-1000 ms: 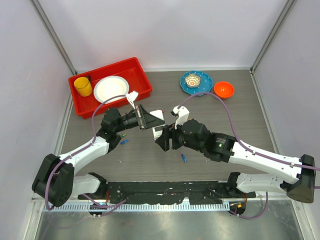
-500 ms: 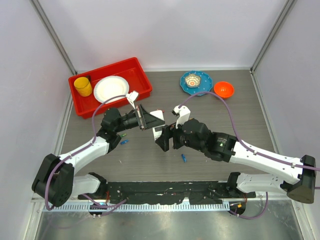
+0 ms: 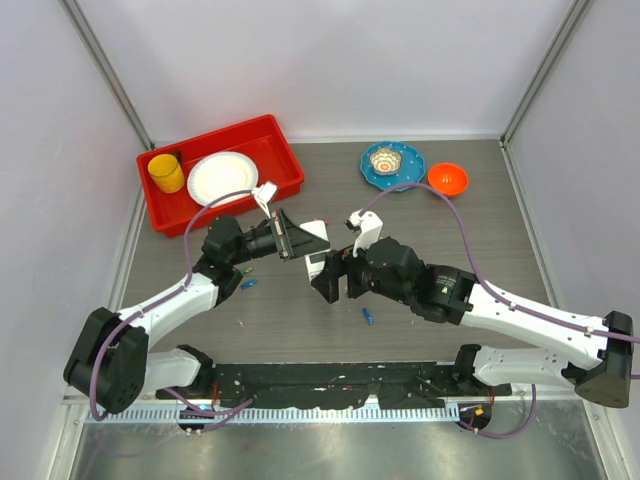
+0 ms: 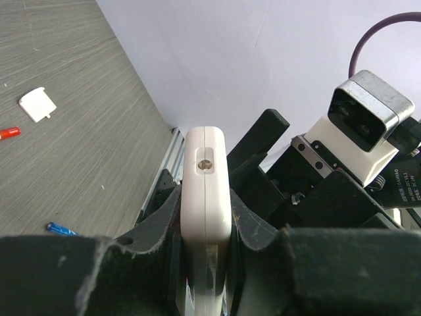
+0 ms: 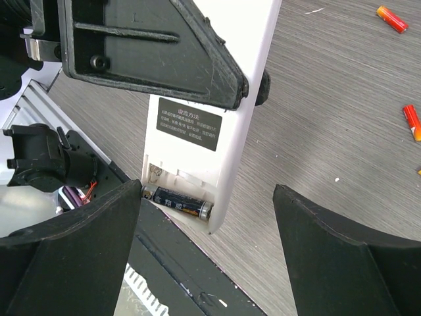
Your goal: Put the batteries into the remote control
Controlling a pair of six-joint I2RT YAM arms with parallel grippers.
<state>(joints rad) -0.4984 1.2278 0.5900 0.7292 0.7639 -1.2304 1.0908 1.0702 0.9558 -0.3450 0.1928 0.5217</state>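
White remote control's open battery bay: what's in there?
One dark cylindrical battery lies inside the end of the white rectangular remote control; the slot beside it looks empty. The left gripper clamps the remote higher up, covering that part.

Left pincer [image 3: 304, 240] across remote control [image 5: 252, 74]

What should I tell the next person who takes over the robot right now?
Grippers: the left gripper is shut on the remote control. The right gripper is open and empty, at the open battery bay.
Done: the cover is off and lies on the table. One dark battery sits in the bay.
Left: the slot beside it looks empty. Load a loose one, such as the orange battery or the blue battery, then refit the cover.
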